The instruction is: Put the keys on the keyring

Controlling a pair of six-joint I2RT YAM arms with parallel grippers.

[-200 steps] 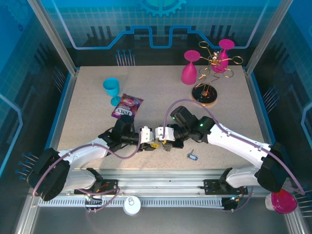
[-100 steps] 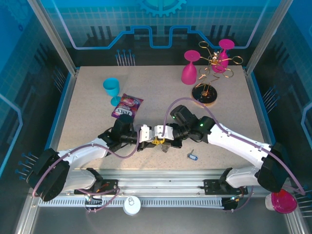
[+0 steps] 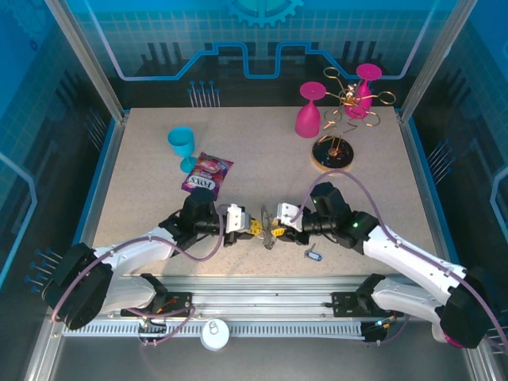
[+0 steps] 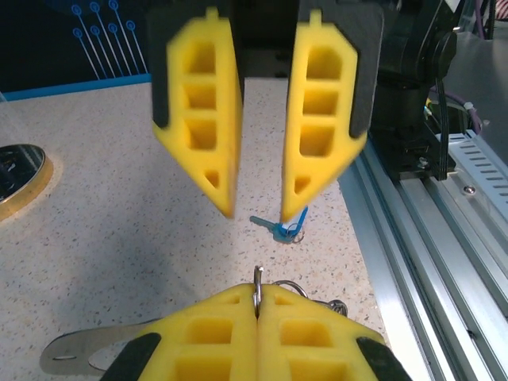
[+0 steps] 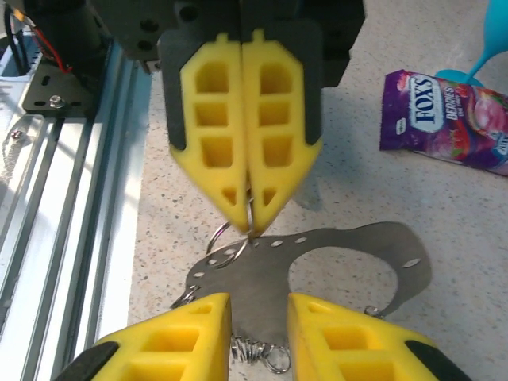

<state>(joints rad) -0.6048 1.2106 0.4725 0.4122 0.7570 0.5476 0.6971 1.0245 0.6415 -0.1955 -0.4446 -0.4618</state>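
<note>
**Left gripper clenching the keyring, right gripper standing released**

The left gripper (image 5: 250, 216) is clenching the keyring (image 5: 349, 252) at its ringed edge. The keyring is a flat silvery crescent with punched holes, held up above the table near its 6 o'clock edge. The right gripper (image 4: 258, 213) is facing it with fingers spread, grasping nothing. Seen from above, the blue key (image 4: 286, 230) is lying at the keyring's 4 o'clock. A purple candy bag (image 5: 444, 119) reading "FOX'S BERRIES" is lying at its 10 o'clock, beside a teal cup (image 3: 181, 143) whose contents I cannot tell.

teal cup (image 3: 182, 144), candy bag (image 3: 206, 173), pink glass (image 3: 309, 113), gold rack (image 3: 332, 156)
</note>
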